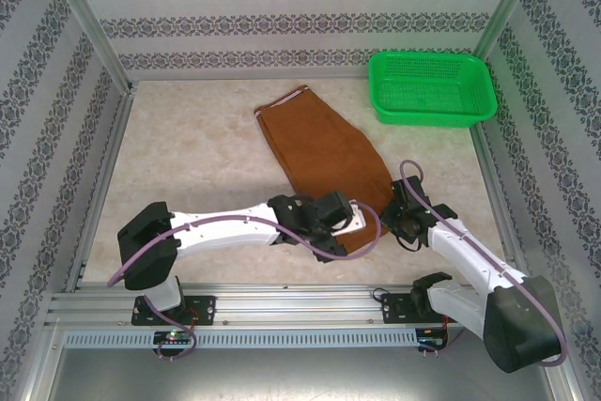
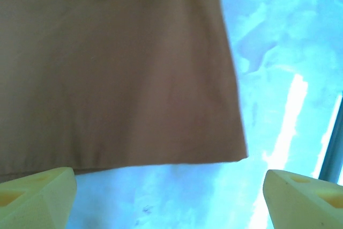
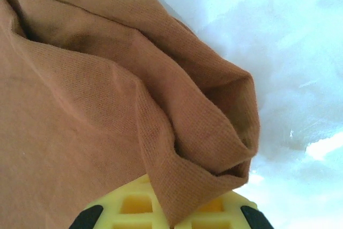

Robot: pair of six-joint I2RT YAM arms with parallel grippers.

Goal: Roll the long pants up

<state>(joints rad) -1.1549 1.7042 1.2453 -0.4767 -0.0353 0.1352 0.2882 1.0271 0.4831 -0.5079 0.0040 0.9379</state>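
The long pants [image 1: 324,152] lie flat on the table [image 1: 188,166] as one rust-brown panel. They sit left of the green basket [image 1: 432,110] and reach from level with it down toward the near edge. The far end, the one closest to the basket's left wall, is finished with a thin pale strip. The cloth is smooth over most of its length, and the two legs cannot be told apart from above.

In the left wrist view the pants [image 2: 118,68] show a straight hem and a square corner, soft and slightly out of focus. The left gripper [image 2: 171,197] is released, its yellow fingers [image 2: 37,197] spread wide just short of that hem and touching nothing. From above, this gripper [image 1: 349,223] sits well near-left of the basket and covers the near end of the cloth.

The right gripper [image 3: 177,213] is clenched on the pants [image 3: 80,105]. A bunched, ribbed fold runs down over its yellow pad, and the pinch point itself is hidden by the cloth. Seen from above, it [image 1: 406,208] is straight nearward of the basket, with the cloth corner lost under its black body.
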